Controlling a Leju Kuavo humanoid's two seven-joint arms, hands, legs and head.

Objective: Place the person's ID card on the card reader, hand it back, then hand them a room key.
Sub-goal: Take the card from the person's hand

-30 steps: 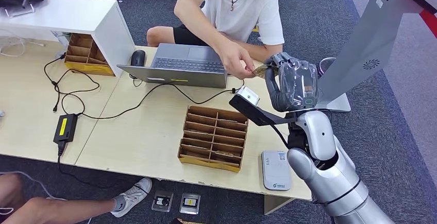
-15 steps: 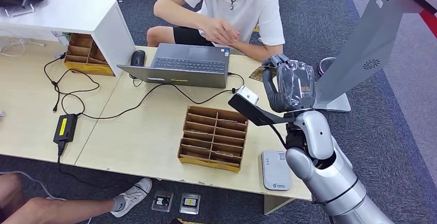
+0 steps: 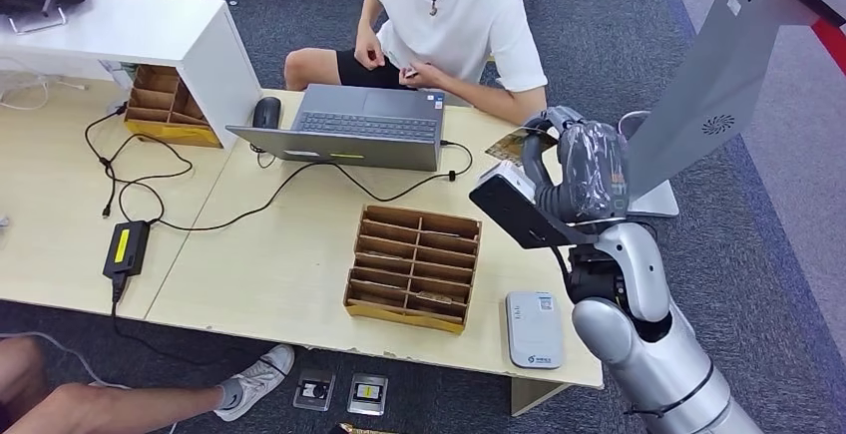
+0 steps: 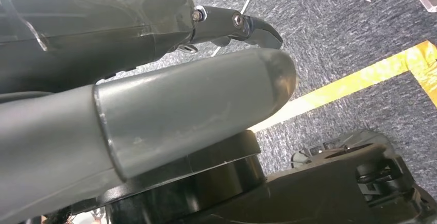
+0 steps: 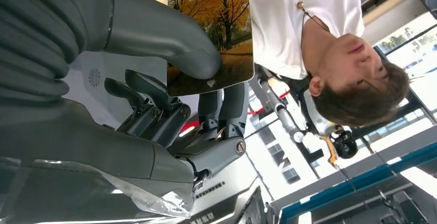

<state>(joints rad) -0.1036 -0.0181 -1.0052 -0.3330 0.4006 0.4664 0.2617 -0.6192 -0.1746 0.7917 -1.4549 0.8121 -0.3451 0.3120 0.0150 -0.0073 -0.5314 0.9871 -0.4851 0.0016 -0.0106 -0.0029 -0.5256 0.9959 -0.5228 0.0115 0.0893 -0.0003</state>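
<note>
My right hand [image 3: 584,170] is raised above the table's right end and pinches a card [image 3: 516,143] printed with autumn trees. In the right wrist view the thumb [image 5: 170,44] presses the card [image 5: 211,28] against the fingers, and the card points toward the seated person [image 3: 454,15]. That person's hands are drawn back to their lap. A white card reader [image 3: 534,329] lies flat near the table's front edge, below my right forearm. A wooden divider box [image 3: 412,266] with slots sits to its left. My left hand [image 4: 154,105] hangs over the carpet, holding nothing.
A laptop [image 3: 364,125] and mouse [image 3: 266,112] lie before the person, with cables and a power adapter [image 3: 127,247] to the left. A white shelf box [image 3: 150,30] stands at the back left. A grey slanted panel [image 3: 698,85] rises at right. Another person's shoe [image 3: 254,379] is under the table.
The person released the card into my right hand and pulled both hands back to their lap. My right hand has shifted a little to the right with the card.
</note>
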